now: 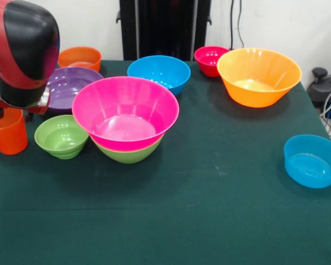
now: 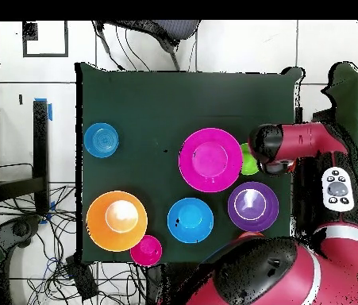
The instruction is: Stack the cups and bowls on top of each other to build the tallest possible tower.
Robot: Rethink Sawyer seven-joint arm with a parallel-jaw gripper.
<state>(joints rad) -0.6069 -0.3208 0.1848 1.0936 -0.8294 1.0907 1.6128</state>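
Observation:
A large pink bowl (image 1: 125,110) sits nested in a medium green bowl (image 1: 129,153) at the table's middle; it also shows in the overhead view (image 2: 210,159). The orange cup (image 1: 8,132) stands upright at the left edge, beside a small green bowl (image 1: 60,136). My gripper (image 1: 10,108) hangs right over the cup, mostly hidden under the arm's red and black head (image 2: 271,147). I cannot tell whether it touches the cup. The cup is hidden in the overhead view.
A purple bowl (image 1: 71,88) and a small orange bowl (image 1: 80,57) stand behind the cup. A blue bowl (image 1: 159,73), a small red bowl (image 1: 209,59) and a large orange bowl (image 1: 259,76) line the far side. A small blue bowl (image 1: 311,161) sits near the right edge.

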